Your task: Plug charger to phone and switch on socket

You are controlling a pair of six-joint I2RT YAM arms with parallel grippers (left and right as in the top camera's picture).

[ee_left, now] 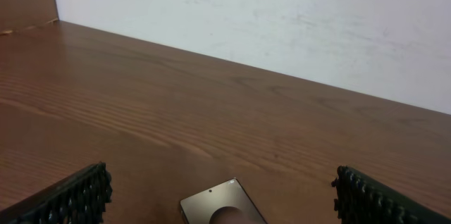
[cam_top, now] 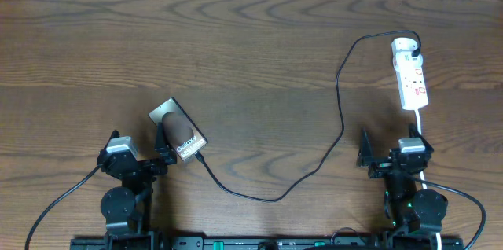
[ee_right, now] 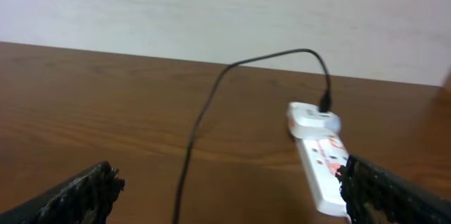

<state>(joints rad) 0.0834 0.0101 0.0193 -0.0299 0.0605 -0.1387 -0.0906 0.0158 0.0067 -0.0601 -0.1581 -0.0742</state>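
left hand (cam_top: 141,152), phone (cam_top: 179,130) just ahead

The overhead camera looked straight down from well above the table (cam_top: 251,45), with both arms at the bottom edge of its view. The left wrist camera sat low behind the left fingers (ee_left: 77,196) and faced forward over the tabletop to a white wall (ee_left: 282,20). It was close enough that only one end of the phone (ee_left: 211,199) showed, between the fingers. The right wrist camera sat likewise behind the right fingers (ee_right: 77,196), facing the same way. The socket (ee_right: 320,157) lay just ahead of its right-hand finger, and the cable (ee_right: 201,125) ran on between the fingers. The overhead view shared the phone (cam_top: 179,132) with the left wrist view, and the socket (cam_top: 410,73) and cable (cam_top: 339,116) with the right.
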